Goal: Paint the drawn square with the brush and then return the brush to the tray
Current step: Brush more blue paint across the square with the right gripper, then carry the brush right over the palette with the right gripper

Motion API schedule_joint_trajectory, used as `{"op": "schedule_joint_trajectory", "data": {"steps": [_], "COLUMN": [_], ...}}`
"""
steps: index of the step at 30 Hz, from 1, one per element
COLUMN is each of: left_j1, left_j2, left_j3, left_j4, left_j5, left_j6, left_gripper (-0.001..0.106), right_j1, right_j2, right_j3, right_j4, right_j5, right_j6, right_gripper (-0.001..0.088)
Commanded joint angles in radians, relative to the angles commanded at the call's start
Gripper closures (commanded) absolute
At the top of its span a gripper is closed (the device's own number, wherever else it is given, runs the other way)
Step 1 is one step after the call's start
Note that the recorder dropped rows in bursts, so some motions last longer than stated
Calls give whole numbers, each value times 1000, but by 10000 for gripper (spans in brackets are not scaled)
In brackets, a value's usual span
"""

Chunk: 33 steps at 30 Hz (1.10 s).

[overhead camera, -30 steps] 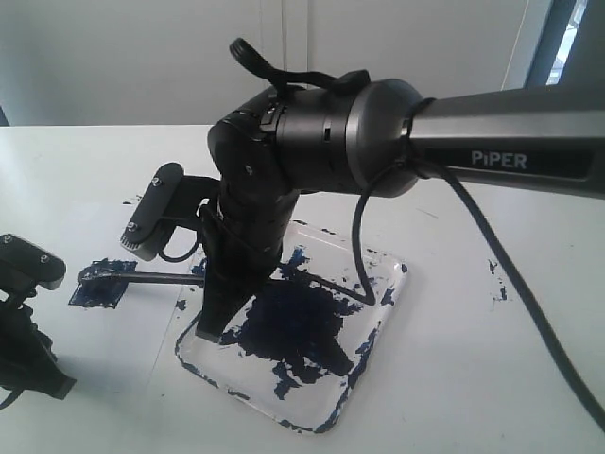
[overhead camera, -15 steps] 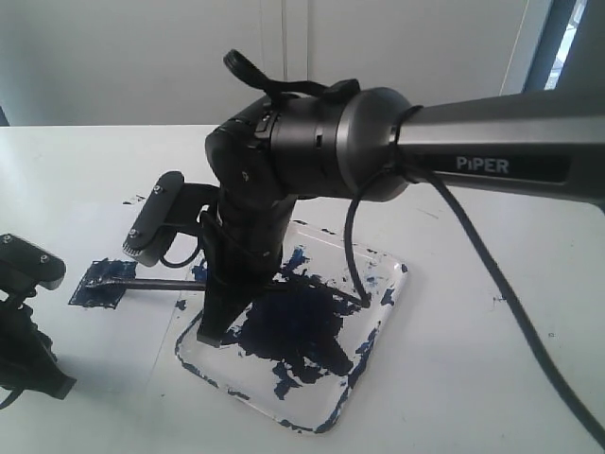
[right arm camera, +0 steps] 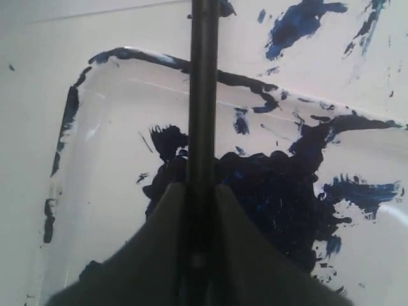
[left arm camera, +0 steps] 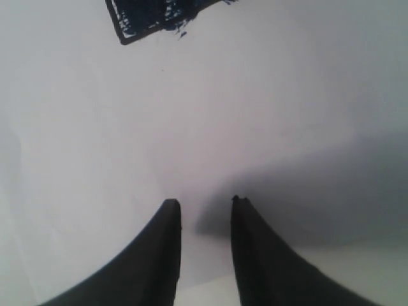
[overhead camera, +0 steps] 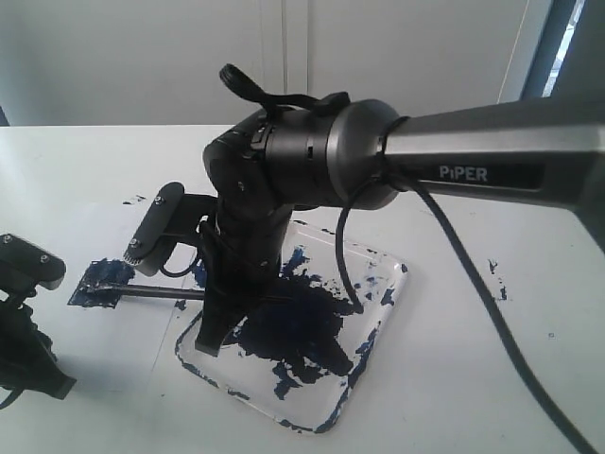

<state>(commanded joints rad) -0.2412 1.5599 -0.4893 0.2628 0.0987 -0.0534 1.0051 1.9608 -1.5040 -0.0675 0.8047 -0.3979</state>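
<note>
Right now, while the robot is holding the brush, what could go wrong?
1. The brush tip is at the drawn square, which is filled dark blue. Pulling it away could smear the white paper.
2. The right end effector pinches only the thin handle, so the brush might twist or slip.
3. That end effector hangs low over the tray, and it may dip into the paint or nudge the tray.
</note>
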Motion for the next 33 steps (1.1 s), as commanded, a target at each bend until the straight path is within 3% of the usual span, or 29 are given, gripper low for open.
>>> {"op": "schedule_joint_trajectory", "data": {"steps": [20, 29, 33], "left_j1": [0, 0, 0], "left_j2": [0, 0, 0], "left_j3": [0, 0, 0], "left_j4": [0, 0, 0], "left_j5": [2, 4, 2], "left_j6": [0, 0, 0], "left_gripper": [705, 705, 705], "right_j1": [0, 0, 0], "right_j2": [0, -96, -126], "right_j3": [-16, -43, -43], "right_j4": [38, -168, -193], "right_j5": [37, 101, 186], "right_j6": [-20, 98, 126], "right_gripper": [868, 868, 868]}}
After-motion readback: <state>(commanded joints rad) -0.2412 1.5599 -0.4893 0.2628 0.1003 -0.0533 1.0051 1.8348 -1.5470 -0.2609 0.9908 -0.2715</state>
